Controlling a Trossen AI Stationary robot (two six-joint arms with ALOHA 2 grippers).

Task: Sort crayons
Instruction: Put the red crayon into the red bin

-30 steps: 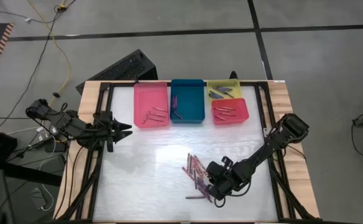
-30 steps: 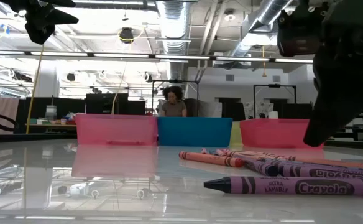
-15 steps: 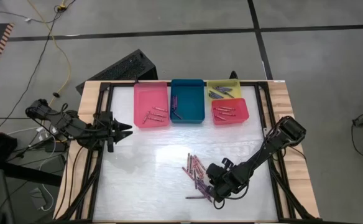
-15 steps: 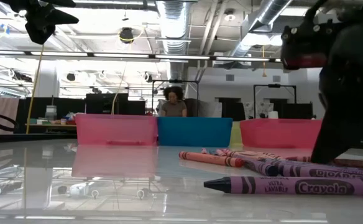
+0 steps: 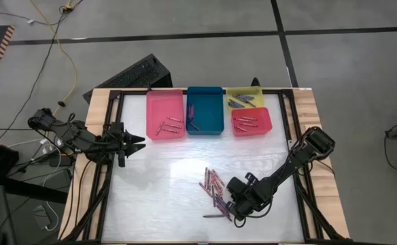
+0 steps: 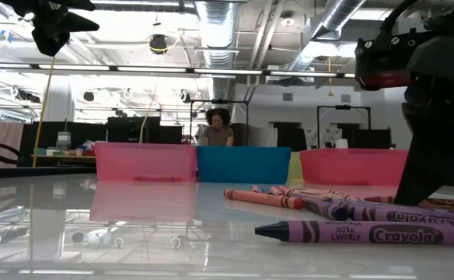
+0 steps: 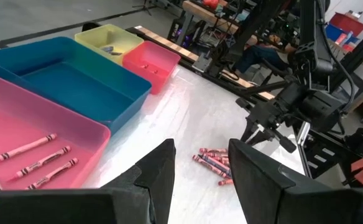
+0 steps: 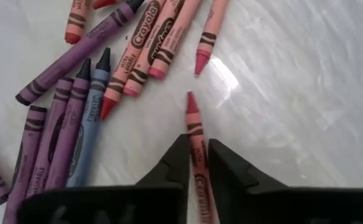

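Note:
A loose heap of red, pink, purple and blue crayons (image 5: 214, 188) lies on the white table, right of its middle; in the low view they lie in a row (image 6: 343, 210). My right gripper (image 8: 197, 148) slants down at the heap's near right side (image 5: 238, 211), shut on a single red crayon (image 8: 192, 118) that lies apart from the rest. My left gripper (image 5: 139, 141) hangs open over the table's left edge, nothing between its fingers (image 7: 200, 168). My right gripper pinches the red crayon by its two long sides, at mid-length (image 8: 196, 134), between the two fingers (image 8: 178, 158). The fingers come slanting down from above. The crayon's pointed tip (image 8: 191, 99) juts out ahead of them. The crayon appears to lie on the table.
Along the far edge stand a pink tray (image 5: 165, 114), a teal tray (image 5: 205, 110), a yellow tray (image 5: 245, 97) and a red tray (image 5: 251, 121), each holding a few crayons. One purple crayon (image 5: 215, 215) lies alone near the front. A person (image 6: 216, 128) sits beyond the table.
My right gripper has tipped more steeply and its fingertips have come down to the table at the near right side of the crayon heap. The crayons lie where they were.

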